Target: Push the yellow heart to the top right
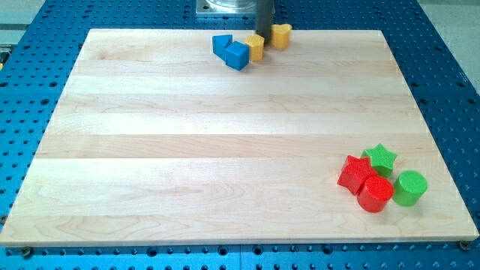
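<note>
Two yellow blocks sit at the board's top edge. One [281, 34] lies just right of the rod; it looks like the yellow heart, though its shape is hard to make out. The other yellow block [256, 46] lies below the rod, touching a blue cube [237, 55]. A second blue block [221, 45] sits to the cube's left. My tip [263, 34] stands between the two yellow blocks, close against both.
At the view's bottom right are a red star [354, 173], a red cylinder [375, 194], a green star [380, 157] and a green cylinder [410, 187], clustered together. The wooden board [225, 150] rests on a blue perforated table.
</note>
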